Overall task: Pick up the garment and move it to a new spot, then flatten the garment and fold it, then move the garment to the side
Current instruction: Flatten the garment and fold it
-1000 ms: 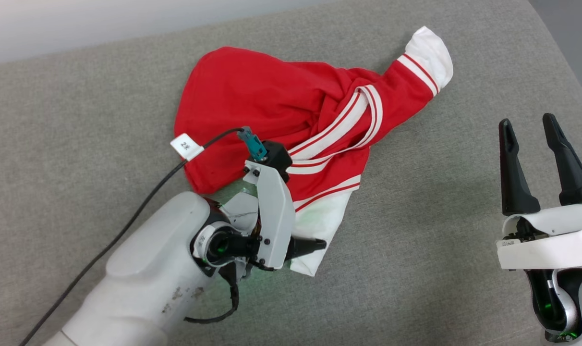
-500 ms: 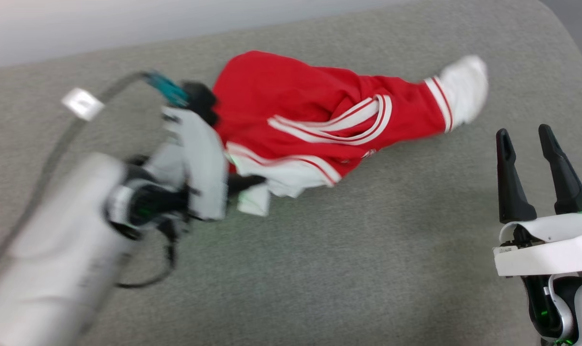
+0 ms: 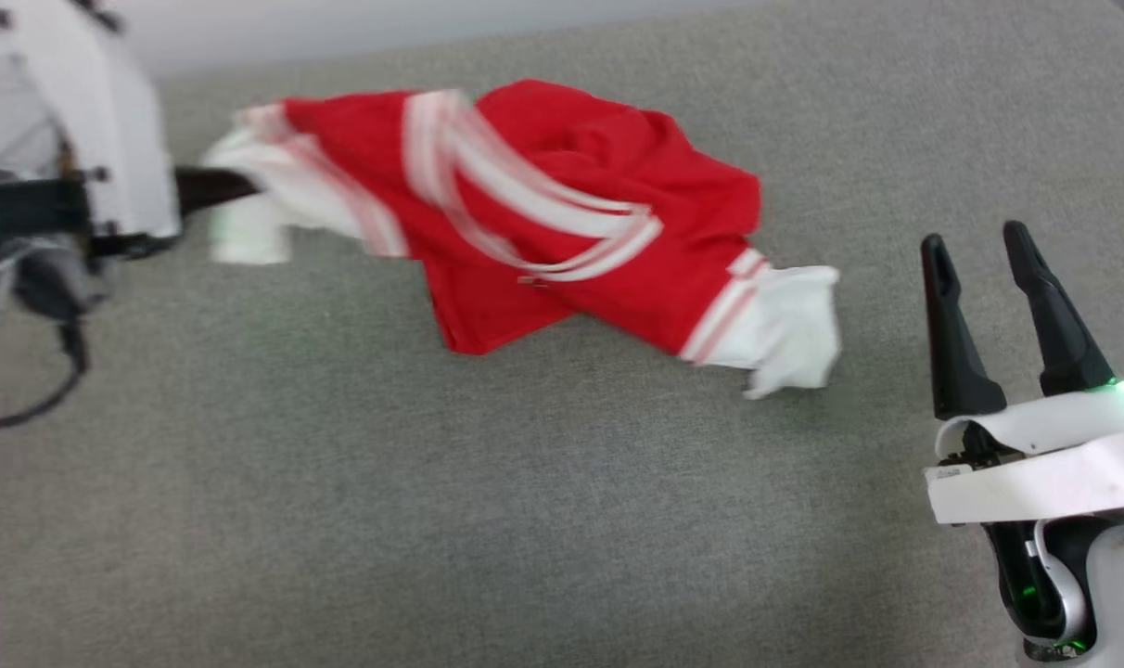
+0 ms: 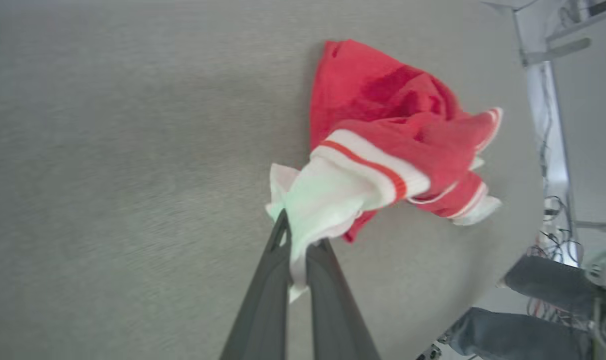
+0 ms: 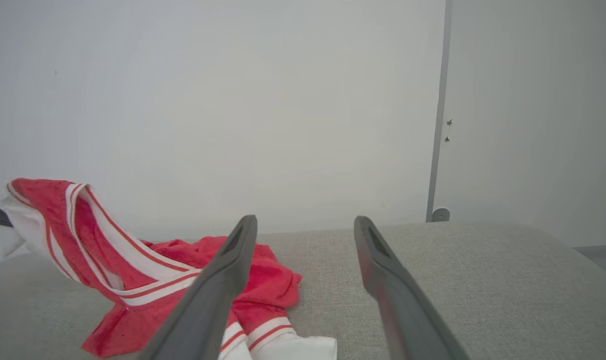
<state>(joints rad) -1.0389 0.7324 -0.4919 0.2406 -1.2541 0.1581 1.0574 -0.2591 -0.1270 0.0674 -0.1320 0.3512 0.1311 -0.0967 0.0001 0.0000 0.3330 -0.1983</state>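
Red garment (image 3: 571, 186), white end pinched in left gripper (image 4: 303, 235), right gripper (image 3: 975, 237) apart

The left gripper (image 4: 302, 231), on its white wrist by the far-left edge of the grey upholstered bench (image 3: 525, 520), pinches its two long dark fingers together on a white corner of the soft red-and-white garment (image 3: 562, 186). The right gripper (image 3: 974, 236) hovers near the right edge, fingers spread apart.
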